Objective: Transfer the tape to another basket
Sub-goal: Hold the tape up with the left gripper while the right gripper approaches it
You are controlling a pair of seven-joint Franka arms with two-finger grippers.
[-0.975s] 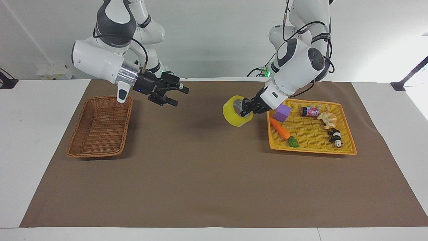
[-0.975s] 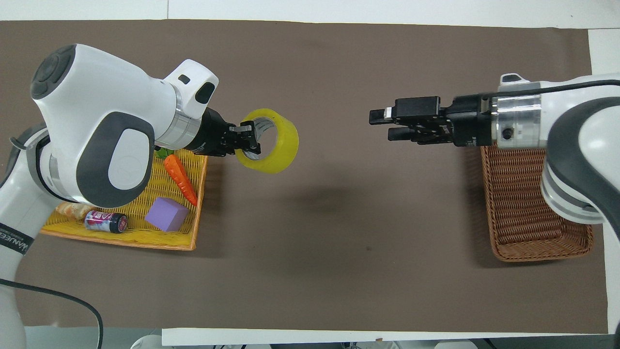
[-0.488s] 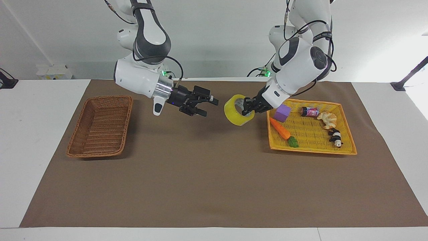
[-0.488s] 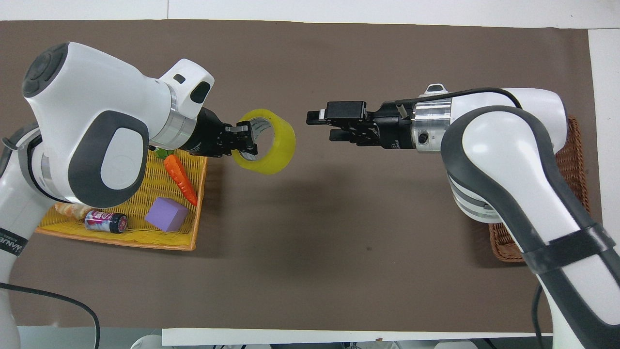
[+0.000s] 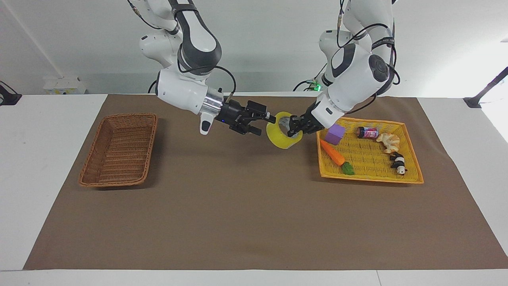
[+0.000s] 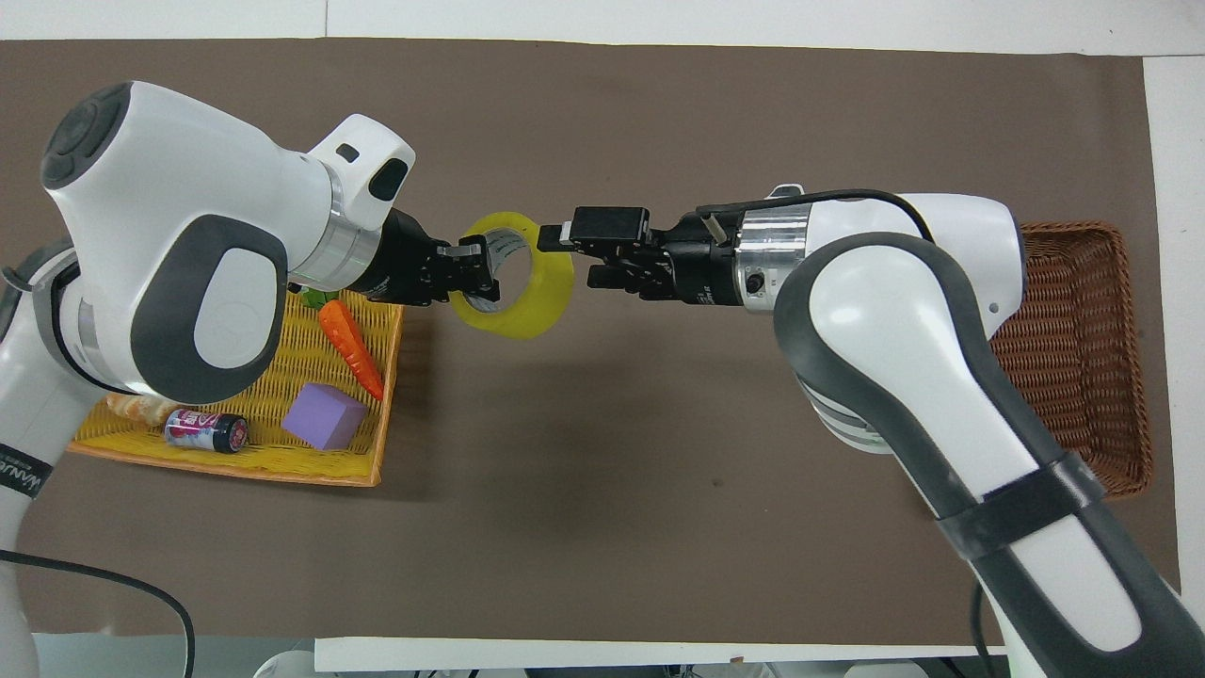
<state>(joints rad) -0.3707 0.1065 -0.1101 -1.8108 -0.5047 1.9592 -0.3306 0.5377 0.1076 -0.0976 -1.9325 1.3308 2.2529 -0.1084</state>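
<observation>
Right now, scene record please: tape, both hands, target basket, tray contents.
tape: yellow packing tape roll, in the air over the brown mat
left hand: shut on the roll's rim
right hand: open, fingers at the roll
target: brown wicker basket, nothing in it
yellow tray: purple block, carrot, can, croissant, panda toy

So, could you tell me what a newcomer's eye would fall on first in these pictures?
The yellow tape, held up over the bare mat mid-table: the left gripper is shut on its rim while the right gripper, fingers open, meets it from the opposite direction. Next, the yellow tray of small items at the left arm's end and the brown wicker basket at the right arm's.
</observation>
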